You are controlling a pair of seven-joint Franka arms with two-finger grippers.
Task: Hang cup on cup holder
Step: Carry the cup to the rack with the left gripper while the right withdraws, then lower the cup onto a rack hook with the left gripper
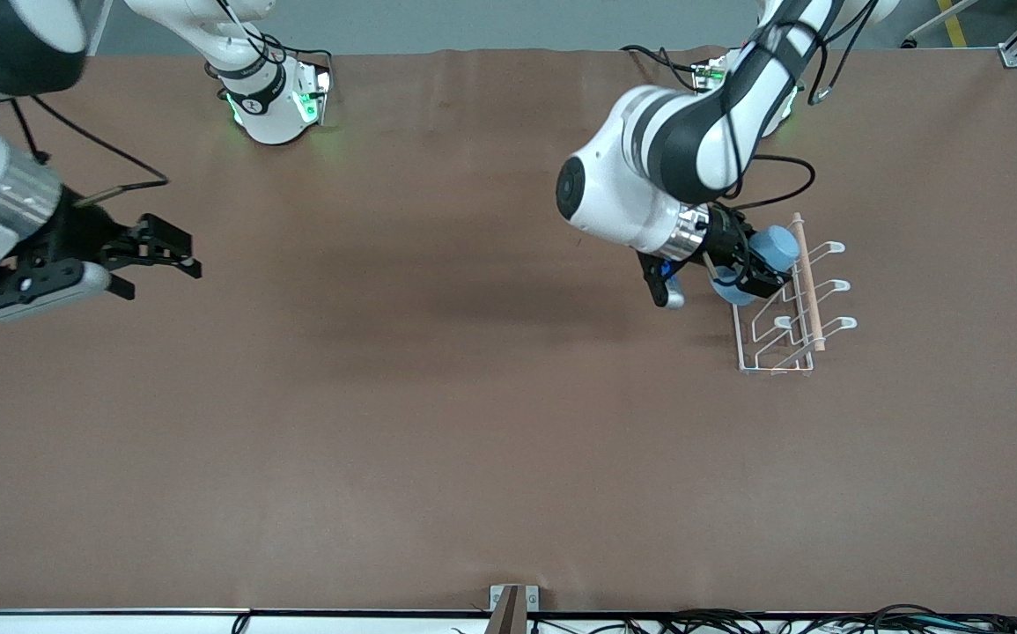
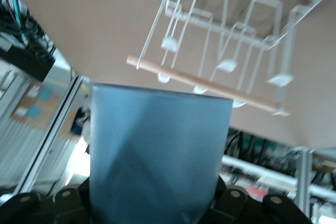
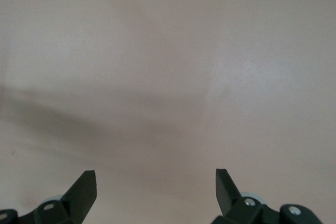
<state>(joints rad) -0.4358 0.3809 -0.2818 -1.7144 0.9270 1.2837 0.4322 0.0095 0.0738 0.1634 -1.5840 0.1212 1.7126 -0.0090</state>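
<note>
Cup (image 1: 776,247) held by left gripper (image 1: 750,264) over cup holder (image 1: 792,319).

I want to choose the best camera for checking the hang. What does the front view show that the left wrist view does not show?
Only the front view shows the right gripper, open and moving over the brown table at the right arm's end, and the left gripper over the cup holder. Only the left wrist view shows the cup's plain side close up, with the holder's looped prongs and wooden rod seen past its rim. Both show the light blue cup held at the white holder.
</note>
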